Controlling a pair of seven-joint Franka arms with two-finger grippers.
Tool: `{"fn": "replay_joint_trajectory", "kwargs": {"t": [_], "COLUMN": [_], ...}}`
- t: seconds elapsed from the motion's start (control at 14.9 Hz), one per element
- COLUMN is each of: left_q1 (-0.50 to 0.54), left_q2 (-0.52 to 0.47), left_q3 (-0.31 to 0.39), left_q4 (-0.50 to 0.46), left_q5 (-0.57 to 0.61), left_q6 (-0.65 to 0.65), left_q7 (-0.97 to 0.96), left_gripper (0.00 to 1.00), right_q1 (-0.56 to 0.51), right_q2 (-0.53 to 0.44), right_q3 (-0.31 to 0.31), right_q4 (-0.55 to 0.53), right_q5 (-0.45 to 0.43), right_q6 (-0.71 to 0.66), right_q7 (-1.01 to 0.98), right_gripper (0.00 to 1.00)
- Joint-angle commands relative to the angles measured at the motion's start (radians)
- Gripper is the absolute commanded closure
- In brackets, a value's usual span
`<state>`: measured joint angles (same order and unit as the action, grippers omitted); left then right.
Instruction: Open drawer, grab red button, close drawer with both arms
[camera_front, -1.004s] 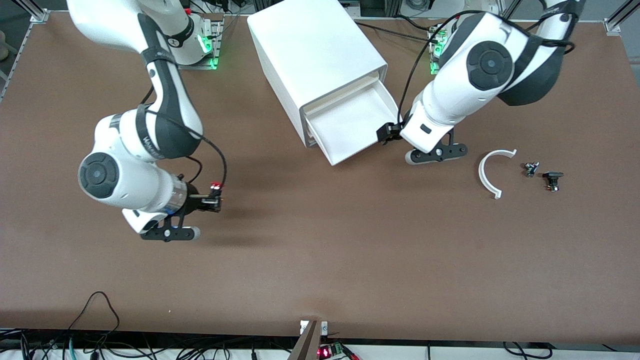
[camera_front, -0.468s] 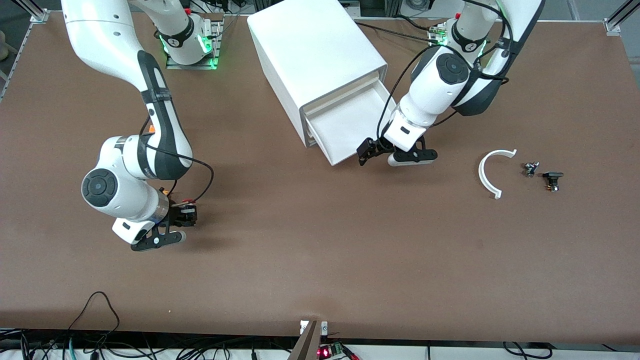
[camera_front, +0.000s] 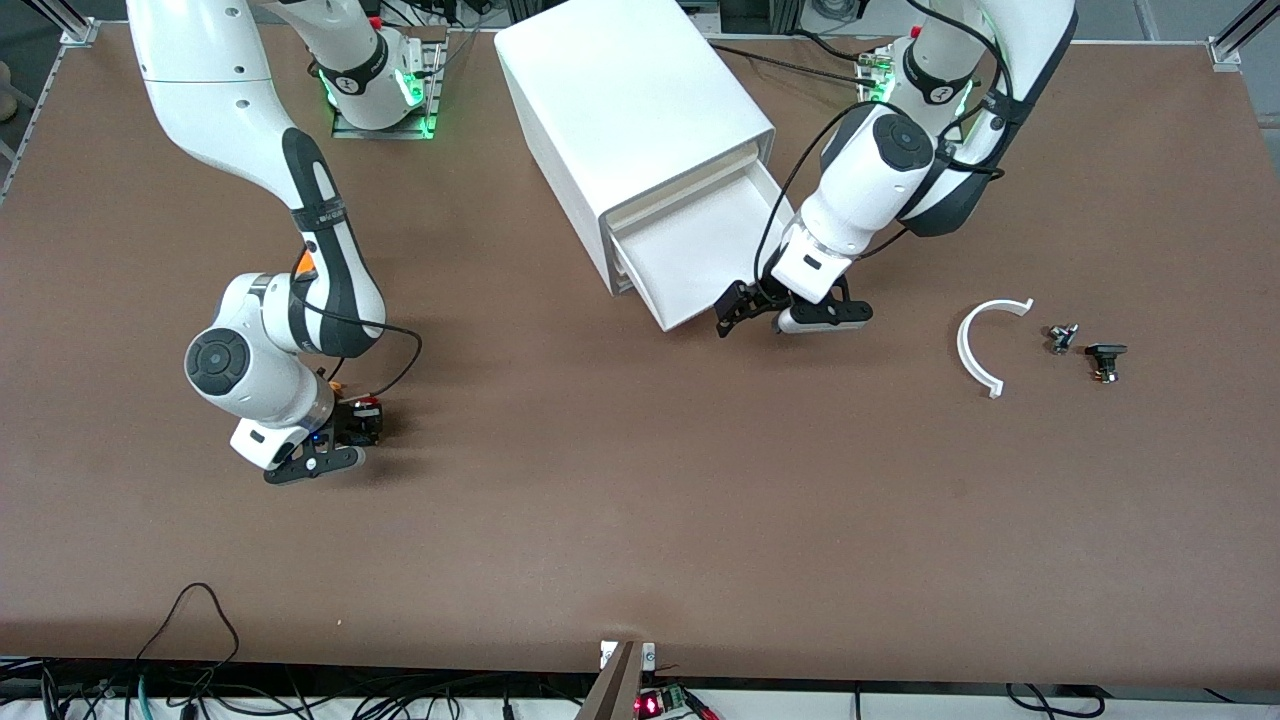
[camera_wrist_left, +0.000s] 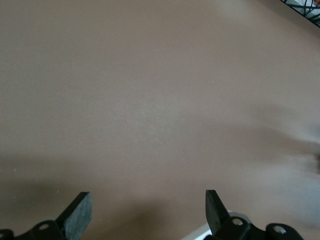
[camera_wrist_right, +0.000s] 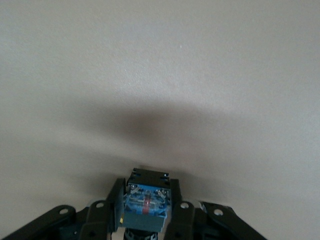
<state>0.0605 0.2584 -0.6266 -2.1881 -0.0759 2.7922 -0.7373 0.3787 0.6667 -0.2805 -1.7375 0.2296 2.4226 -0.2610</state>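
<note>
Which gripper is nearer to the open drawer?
Left. The left gripper is open beside the drawer's front corner; the right gripper, shut on the button, is far toward the right arm's end.

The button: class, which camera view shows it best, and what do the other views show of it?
The right wrist view: the button fills the space between the right hand's fingers, its blue body in plain sight. The front view shows only a speck of red cap at that hand. The left wrist view shows bare table, no button.

Two glossy white jointed arms (camera_front: 300, 330), dark grey joint bands. Black cables looped along each forearm. Black fingers (camera_wrist_left: 80, 212), flat pads; green base lights.
</note>
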Motion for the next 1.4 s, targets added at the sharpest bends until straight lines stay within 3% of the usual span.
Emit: {"fn": "replay_joint_trajectory", "kwargs": {"t": [0.0, 0.13, 0.2, 0.27, 0.33, 0.54, 0.67, 1.0, 1.34], "left_q1": [-0.001, -0.002, 0.005, 0.009, 0.01, 0.005, 0.005, -0.02, -0.034], "left_q2": [-0.002, -0.016, -0.024, -0.033, -0.039, -0.035, -0.028, -0.018, 0.022], "left_q3": [-0.01, -0.025, -0.028, -0.028, -0.028, -0.025, -0.019, -0.024, -0.025], "left_q4": [0.002, 0.008, 0.013, 0.028, 0.06, 0.151, 0.143, 0.134, 0.136], "left_q5": [0.027, 0.027, 0.027, 0.027, 0.027, 0.027, 0.039, 0.259, 0.383], "left_q6": [0.0, -0.049, -0.09, -0.142, -0.223, -0.422, -0.424, -0.431, -0.421], "left_q7": [-0.049, -0.103, -0.094, -0.079, -0.064, -0.076, -0.092, -0.348, -0.389], "left_gripper": [0.0, 0.0, 0.0, 0.0, 0.0, 0.03, 0.23, 0.17, 0.17], "right_q1": [-0.003, -0.001, -0.001, -0.001, -0.001, -0.009, -0.018, -0.018, -0.015], "right_q2": [-0.038, -0.035, -0.036, -0.039, -0.045, -0.102, -0.151, -0.288, -0.407], "right_q3": [0.007, 0.007, 0.007, 0.007, 0.007, 0.003, -0.006, -0.071, -0.101], "right_q4": [-0.076, -0.074, -0.071, -0.065, -0.062, -0.057, -0.047, -0.04, -0.021], "right_q5": [-0.001, -0.001, -0.001, 0.0, 0.0, 0.008, 0.007, 0.002, -0.009], "right_q6": [0.07, 0.066, 0.062, 0.059, 0.059, 0.015, -0.02, -0.131, -0.316], "right_q7": [-0.017, -0.004, -0.001, -0.001, -0.009, -0.001, 0.023, 0.02, 0.084], "right_gripper": [1.0, 0.98, 0.61, 0.15, 0.0, 0.0, 0.0, 0.0, 0.0]}}
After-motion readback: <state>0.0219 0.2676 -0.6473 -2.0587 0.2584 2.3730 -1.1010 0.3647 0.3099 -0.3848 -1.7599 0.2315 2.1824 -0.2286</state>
